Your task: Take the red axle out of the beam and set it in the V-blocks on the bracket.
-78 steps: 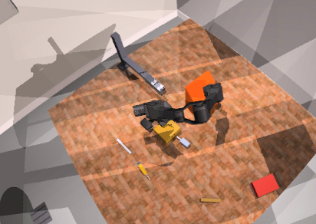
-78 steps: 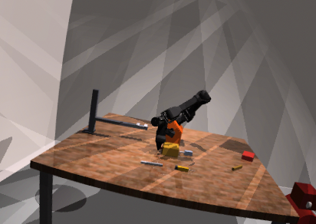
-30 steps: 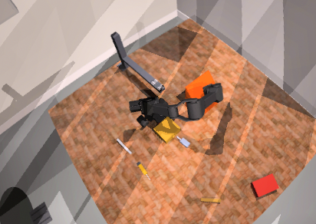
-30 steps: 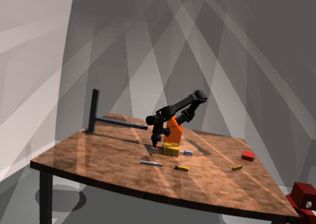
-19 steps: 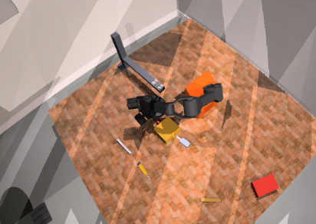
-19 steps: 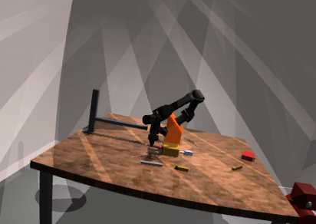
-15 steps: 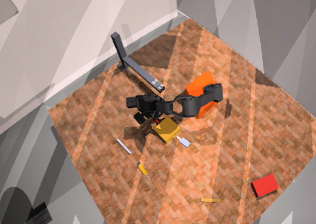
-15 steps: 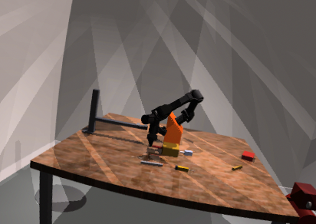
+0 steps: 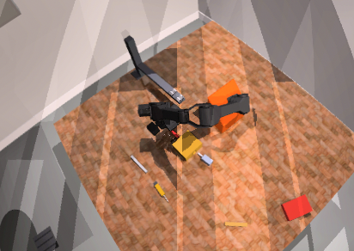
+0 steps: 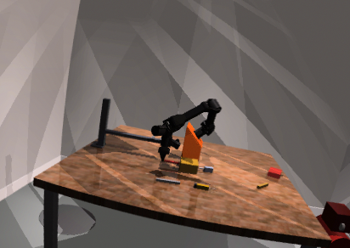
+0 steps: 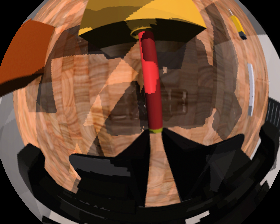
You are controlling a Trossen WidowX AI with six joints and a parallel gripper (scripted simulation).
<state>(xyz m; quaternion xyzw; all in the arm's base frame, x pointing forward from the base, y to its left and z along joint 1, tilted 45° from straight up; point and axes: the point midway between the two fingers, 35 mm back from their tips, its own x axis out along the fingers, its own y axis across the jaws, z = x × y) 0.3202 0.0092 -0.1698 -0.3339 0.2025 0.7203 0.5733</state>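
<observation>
Your gripper (image 9: 170,130) (image 10: 162,160) (image 11: 155,132) is closed on the near end of the red axle (image 9: 174,134) (image 10: 172,161) (image 11: 151,75), beside the yellow beam (image 9: 187,145) (image 10: 189,166) (image 11: 141,12). In the wrist view you see most of the axle's length between the fingertips and the ring on the beam's face; you can't tell whether its far end is still inside. From the top, your arm (image 9: 215,113) hides most of the gripper, so you get only a short bit of red next to the beam. The wrist view cuts off the beam's far side.

Well apart from the beam, toward the upright post, the dark bracket (image 9: 156,80) (image 10: 133,135) carries small pale V-blocks (image 9: 177,96) at its end; their grooves are too small for you to make out. The axle isn't in them. Behind the beam in the exterior view, the orange panel (image 10: 192,146) (image 9: 225,92) (image 11: 23,52) is partly covered by your arm from the top.
</observation>
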